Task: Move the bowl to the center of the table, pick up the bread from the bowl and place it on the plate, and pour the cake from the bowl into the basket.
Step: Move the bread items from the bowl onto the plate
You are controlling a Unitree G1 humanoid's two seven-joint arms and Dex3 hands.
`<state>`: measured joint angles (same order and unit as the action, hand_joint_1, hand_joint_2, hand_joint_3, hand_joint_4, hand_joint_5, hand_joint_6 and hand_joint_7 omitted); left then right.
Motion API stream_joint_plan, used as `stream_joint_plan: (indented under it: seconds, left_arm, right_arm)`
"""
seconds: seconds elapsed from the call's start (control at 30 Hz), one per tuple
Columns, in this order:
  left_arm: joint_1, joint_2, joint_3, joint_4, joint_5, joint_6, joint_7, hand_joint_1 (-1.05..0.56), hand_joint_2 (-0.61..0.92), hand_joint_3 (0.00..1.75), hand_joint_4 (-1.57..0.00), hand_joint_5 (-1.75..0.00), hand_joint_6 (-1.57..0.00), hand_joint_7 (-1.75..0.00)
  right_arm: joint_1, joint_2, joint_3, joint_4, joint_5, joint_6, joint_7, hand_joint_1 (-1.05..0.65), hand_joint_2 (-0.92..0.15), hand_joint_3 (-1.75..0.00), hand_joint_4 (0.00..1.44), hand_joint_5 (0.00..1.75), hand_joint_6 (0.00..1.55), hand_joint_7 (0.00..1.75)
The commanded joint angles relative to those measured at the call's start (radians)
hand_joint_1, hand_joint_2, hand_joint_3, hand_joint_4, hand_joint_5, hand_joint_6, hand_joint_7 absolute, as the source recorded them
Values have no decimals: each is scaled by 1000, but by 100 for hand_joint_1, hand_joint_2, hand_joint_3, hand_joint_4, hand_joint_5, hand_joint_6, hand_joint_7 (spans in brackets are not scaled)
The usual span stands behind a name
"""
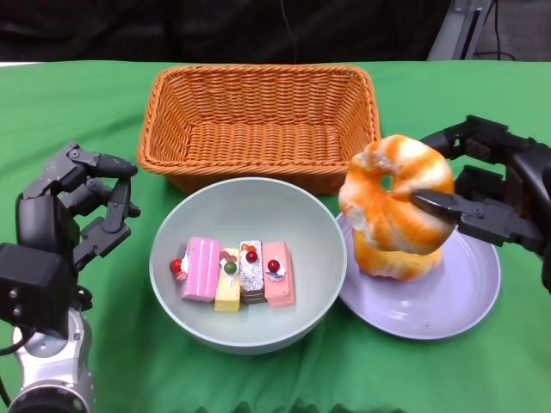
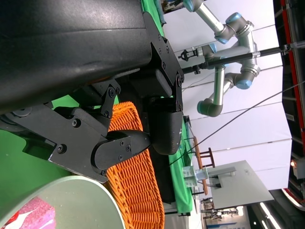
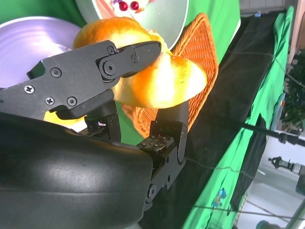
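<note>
— Start with your left hand [image 1: 77, 206]. What is it doing?

— Your left hand hovers over the green tablecloth [image 1: 86, 112] just beside the bowl [image 1: 248, 258], on that bowl's left. Its fingers are curled inward and loosely apart, and there is nothing between them. In the left wrist view you see the same: black fingers [image 2: 119, 148] bent over bare cloth, with the bowl's pale rim and the basket's weave behind them.

— And the bowl itself?

— You have the pale grey-green bowl sitting near the middle of the table, directly in front of the basket [image 1: 258, 125]. Inside it lie four slices of cake [image 1: 237, 271] side by side: a pink one, a yellow one, a dark one and a salmon-coloured one, each topped with a small red or green ball.

— The basket?

— The orange wicker basket stands behind the bowl, nearly touching its far rim.

— Now the right side.

— The lilac plate [image 1: 465, 292] lies just right of the bowl, its edge tucked against the bowl's rim. Your right hand [image 1: 482, 202] grips the bread [image 1: 392, 206], an orange-and-white ring, with a finger across its front and others behind it, as the right wrist view also shows. The bread stands tilted, and it is held up above a second bread that lies on the plate.
</note>
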<state>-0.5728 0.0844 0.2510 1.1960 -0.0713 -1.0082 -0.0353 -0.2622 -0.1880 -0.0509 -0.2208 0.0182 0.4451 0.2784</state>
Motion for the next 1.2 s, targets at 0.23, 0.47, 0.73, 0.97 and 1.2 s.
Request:
stream_joint_plan:
  seconds: [0.23,0.47,0.73,0.97,1.2]
  left_arm:
    - [-7,30,3,4,8,-7,7,-20,70,80,-85,-149,-85,-115]
    - [-4,33,4,6,5,-5,2,-19,70,81,-85,-148,-85,-115]
    - [-4,36,6,6,-3,-7,-13,-17,71,80,-85,-147,-85,-114]
    - [-2,36,6,3,-2,-18,-13,-17,71,78,-85,-147,-85,-114]
    - [2,33,6,0,-5,-21,-23,-16,72,78,-84,-147,-85,-113]
  right_arm:
    - [18,-31,-48,73,19,-10,-19,-8,-92,-30,51,174,48,133]
    - [-11,-30,-56,173,20,0,-36,-9,-92,-31,48,172,47,130]
    - [-49,-31,-55,300,25,4,-39,-11,-92,-31,47,162,53,117]
    - [-81,-29,-33,396,6,-5,-45,-13,-92,-28,47,158,53,114]
    - [-90,-29,-1,453,-23,-48,-67,-12,-92,-22,48,157,55,112]
